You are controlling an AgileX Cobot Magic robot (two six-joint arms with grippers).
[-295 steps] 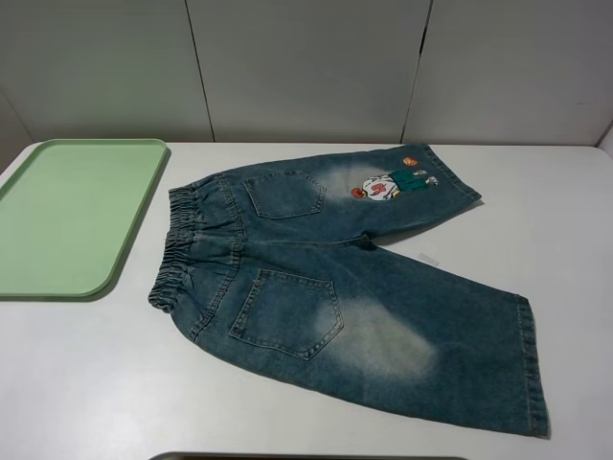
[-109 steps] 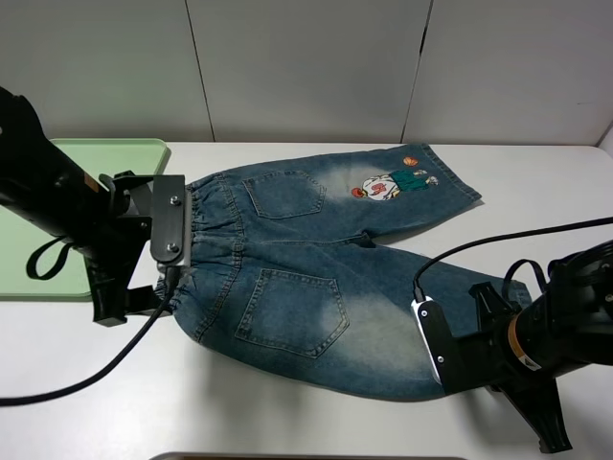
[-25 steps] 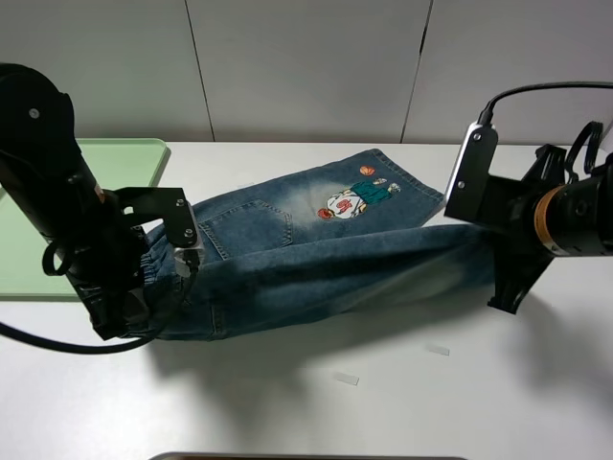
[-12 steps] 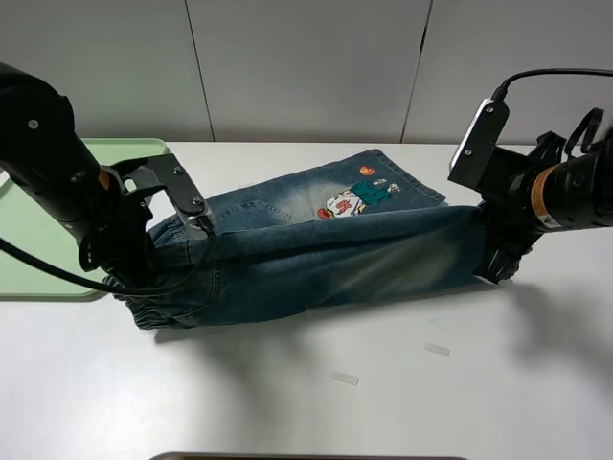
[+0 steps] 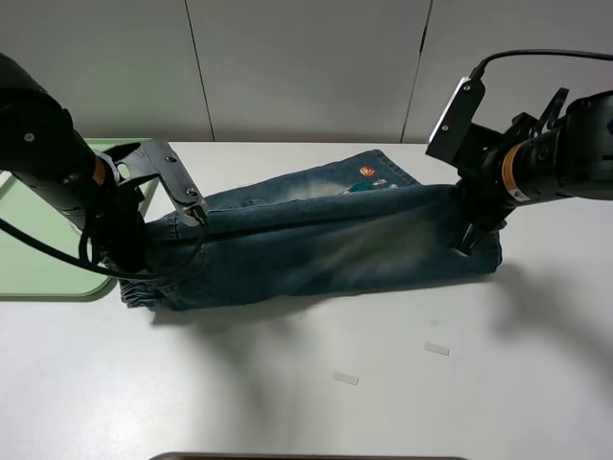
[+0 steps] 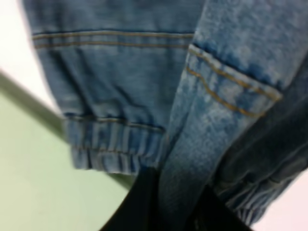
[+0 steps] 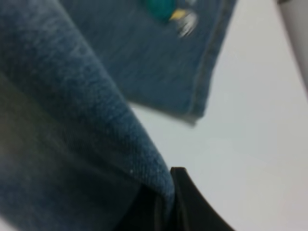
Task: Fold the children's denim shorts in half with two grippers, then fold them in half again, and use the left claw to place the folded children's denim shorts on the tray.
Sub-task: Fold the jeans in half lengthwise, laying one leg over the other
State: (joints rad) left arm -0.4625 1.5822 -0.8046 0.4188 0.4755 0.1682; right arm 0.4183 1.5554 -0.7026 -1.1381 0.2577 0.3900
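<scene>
**Desk:** What did the grippers have when you checked?

**Me:** On my left wrist feed the left gripper (image 6: 175, 211) was clamped on the shorts (image 5: 326, 254): a fold of denim ran down between its two black fingers (image 6: 142, 207), right by the gathered waistband (image 6: 113, 147). The right gripper (image 7: 166, 202) was pinched on the denim at the leg-hem end, with cloth draped over its finger.

**Desk:** And how did the shorts lie?

**Me:** Stretched long between the two arms. The waistband end sat just beside the tray (image 5: 43, 280) and the leg hems pointed straight away from it, so the long axis ran outward from the tray's edge. One leg was held up as a sagging layer over the other, which lay flat on the table (image 5: 402, 402). Only a sliver of the cartoon patch (image 5: 369, 182) showed above that layer.

**Desk:** Anything around them?

**Me:** I saw two small pale scraps (image 5: 437, 349) on the table, well away from the tray and apart from the denim. The left arm's bulk stood over the tray's edge nearest the shorts.

**Desk:** The surroundings?

**Me:** A plain white tabletop, and pale grey wall panels (image 5: 306, 67) with dark seams behind the tray and shorts.
</scene>
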